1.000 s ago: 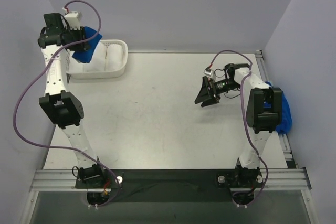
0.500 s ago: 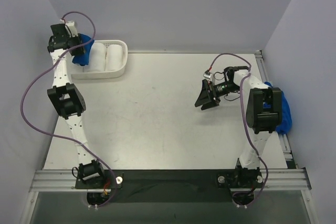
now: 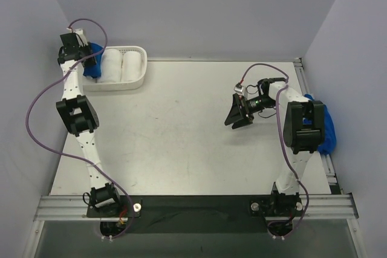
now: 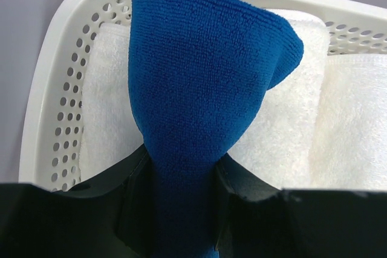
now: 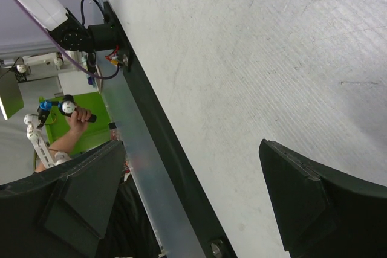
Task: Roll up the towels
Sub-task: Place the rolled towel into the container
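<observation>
My left gripper (image 3: 86,60) is shut on a bright blue towel bundle (image 4: 199,95), holding it over the left end of the white perforated basket (image 4: 51,107). The bundle (image 3: 93,64) shows at the basket's left end in the top view. My right gripper (image 3: 236,114) is open and empty, held above the table right of centre; its black fingers (image 5: 308,203) stand wide apart in the right wrist view. More blue towel cloth (image 3: 327,128) lies at the table's right edge behind the right arm.
Two white towel rolls (image 3: 121,66) lie side by side in the basket (image 3: 144,67) at the back left corner. They also show in the left wrist view (image 4: 351,125). Purple walls close in the sides and back. A metal rail (image 5: 142,191) runs along the near edge.
The left arm has swung down and left, carrying the blue towel from above the basket to its left end. The right gripper has barely moved.
</observation>
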You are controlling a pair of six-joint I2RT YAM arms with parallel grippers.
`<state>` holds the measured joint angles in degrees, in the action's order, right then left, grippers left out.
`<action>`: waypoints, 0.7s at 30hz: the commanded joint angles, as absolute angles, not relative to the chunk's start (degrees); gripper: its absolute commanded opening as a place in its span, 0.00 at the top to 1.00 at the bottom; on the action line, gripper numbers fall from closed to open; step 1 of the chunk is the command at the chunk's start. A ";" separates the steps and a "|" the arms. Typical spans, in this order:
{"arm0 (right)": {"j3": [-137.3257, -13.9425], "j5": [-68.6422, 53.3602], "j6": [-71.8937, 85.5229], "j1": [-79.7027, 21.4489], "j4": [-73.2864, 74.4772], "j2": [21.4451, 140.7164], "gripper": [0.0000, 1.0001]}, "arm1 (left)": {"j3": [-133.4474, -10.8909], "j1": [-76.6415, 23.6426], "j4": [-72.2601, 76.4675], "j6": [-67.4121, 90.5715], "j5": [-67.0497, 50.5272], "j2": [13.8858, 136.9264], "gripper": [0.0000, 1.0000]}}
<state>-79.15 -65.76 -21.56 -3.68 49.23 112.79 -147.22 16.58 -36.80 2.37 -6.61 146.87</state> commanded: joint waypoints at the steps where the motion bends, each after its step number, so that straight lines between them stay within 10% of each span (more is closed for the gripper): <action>1: -78.66 -65.66 -22.85 -3.34 52.12 111.44 0.00 | -146.87 17.49 -32.52 2.46 -6.15 147.74 0.97; 6: -78.49 -65.04 -22.76 -3.43 52.21 111.36 0.00 | -146.16 17.93 -32.52 2.99 -7.02 148.89 0.84; 16: -80.50 -64.34 -21.71 -3.78 53.08 108.02 0.00 | -148.09 18.28 -32.35 4.48 -6.68 143.09 0.04; 21: -81.47 -63.28 -20.92 -3.60 53.61 104.60 0.00 | -149.15 18.28 -32.43 1.33 -7.29 135.63 0.03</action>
